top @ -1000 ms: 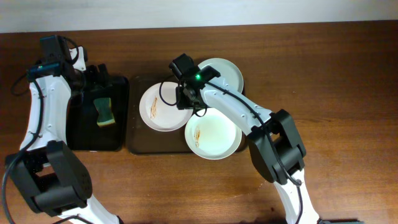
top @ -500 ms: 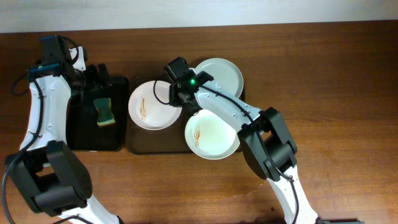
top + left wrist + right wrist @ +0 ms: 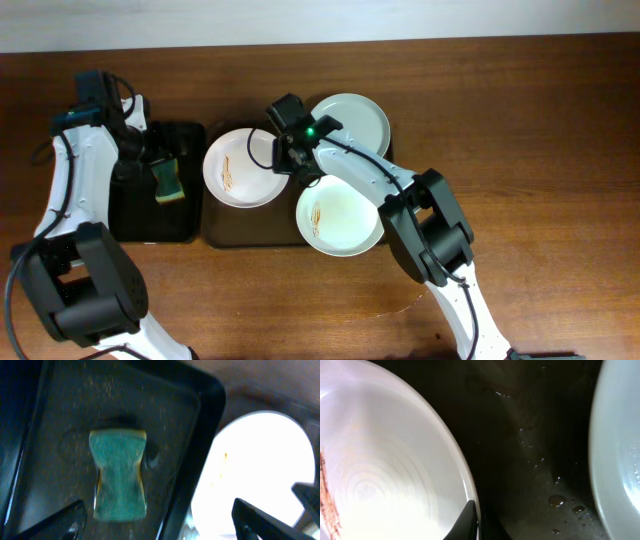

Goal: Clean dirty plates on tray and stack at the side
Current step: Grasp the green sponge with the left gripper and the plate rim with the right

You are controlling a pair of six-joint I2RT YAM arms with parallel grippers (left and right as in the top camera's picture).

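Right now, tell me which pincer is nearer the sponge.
Left. The left pincer hangs above the sponge in the black tray; the right pincer is away, at the rim of the leftmost plate.

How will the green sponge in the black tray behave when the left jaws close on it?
The sponge is pinched at its middle, so it is probably soft and will squash under the jaws. It lies flat in the black tray, so it should not roll.
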